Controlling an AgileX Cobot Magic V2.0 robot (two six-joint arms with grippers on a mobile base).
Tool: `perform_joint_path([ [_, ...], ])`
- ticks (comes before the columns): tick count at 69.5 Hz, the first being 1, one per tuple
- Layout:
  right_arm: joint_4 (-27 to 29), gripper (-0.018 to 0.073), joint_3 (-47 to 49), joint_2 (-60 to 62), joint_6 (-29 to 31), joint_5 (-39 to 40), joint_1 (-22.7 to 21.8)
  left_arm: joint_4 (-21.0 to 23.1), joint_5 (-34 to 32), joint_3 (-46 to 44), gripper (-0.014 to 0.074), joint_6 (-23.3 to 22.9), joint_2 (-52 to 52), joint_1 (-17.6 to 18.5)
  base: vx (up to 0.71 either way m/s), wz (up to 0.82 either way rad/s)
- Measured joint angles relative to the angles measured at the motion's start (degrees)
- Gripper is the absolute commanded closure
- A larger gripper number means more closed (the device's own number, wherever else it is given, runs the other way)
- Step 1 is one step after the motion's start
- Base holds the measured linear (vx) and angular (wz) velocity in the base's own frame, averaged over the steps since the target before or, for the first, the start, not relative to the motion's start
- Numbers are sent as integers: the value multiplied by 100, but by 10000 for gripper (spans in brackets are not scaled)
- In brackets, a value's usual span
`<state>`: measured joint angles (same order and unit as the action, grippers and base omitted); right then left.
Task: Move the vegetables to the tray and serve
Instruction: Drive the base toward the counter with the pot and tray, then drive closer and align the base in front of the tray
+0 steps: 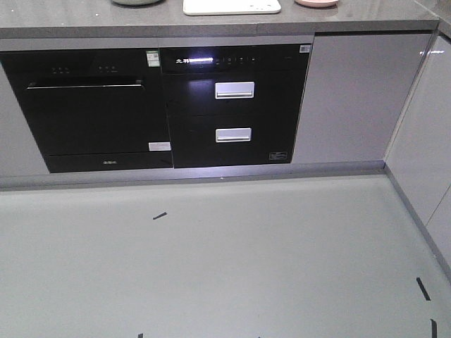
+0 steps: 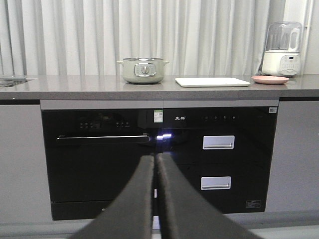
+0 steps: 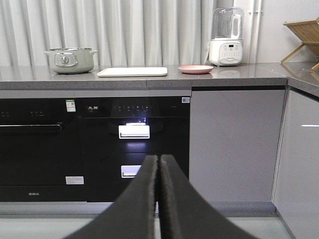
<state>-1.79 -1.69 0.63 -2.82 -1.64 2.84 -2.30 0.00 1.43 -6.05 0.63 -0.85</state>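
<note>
- I am seeing the left gripper (image 2: 155, 158) at the bottom centre of the left wrist view, with its two dark fingers pressing flat together and nothing sitting between them.
- The right gripper (image 3: 158, 158) is looking the same at the bottom centre of the right wrist view: fingers meeting along one thin seam and carrying nothing.
- The tray (image 2: 212, 81) is lying flat on the grey counter (image 2: 75, 87), right of centre in the left wrist view.
- Its long axis is running left to right across the frame, parallel to the counter's front edge, and one long side is facing me.
- In the front-facing view only the tray's near edge is showing, at the top centre of the frame.
- A pale green pot (image 2: 143, 70) is standing just left of the tray, and a pink plate (image 2: 269, 79) is sitting just right of it; both are apart from the tray.
- I am viewing the plate edge-on, so I cannot tell what is lying on it or where the vegetables are.
- A white blender (image 2: 281, 50) is standing behind the plate, at the upper right.
- Below the counter, a black oven (image 2: 99, 159) is filling the left and two handled drawers (image 2: 218, 142) the centre.
</note>
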Motion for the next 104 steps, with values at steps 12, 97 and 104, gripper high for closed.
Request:
perform_joint_path([
  [12, 0, 564, 0, 0, 0, 0, 0, 0, 0, 0, 603, 0, 0, 0, 16, -7],
  [97, 0, 564, 0, 0, 0, 0, 0, 0, 0, 0, 603, 0, 0, 0, 17, -4],
  [104, 0, 564, 0, 0, 0, 0, 0, 0, 0, 0, 603, 0, 0, 0, 14, -7],
])
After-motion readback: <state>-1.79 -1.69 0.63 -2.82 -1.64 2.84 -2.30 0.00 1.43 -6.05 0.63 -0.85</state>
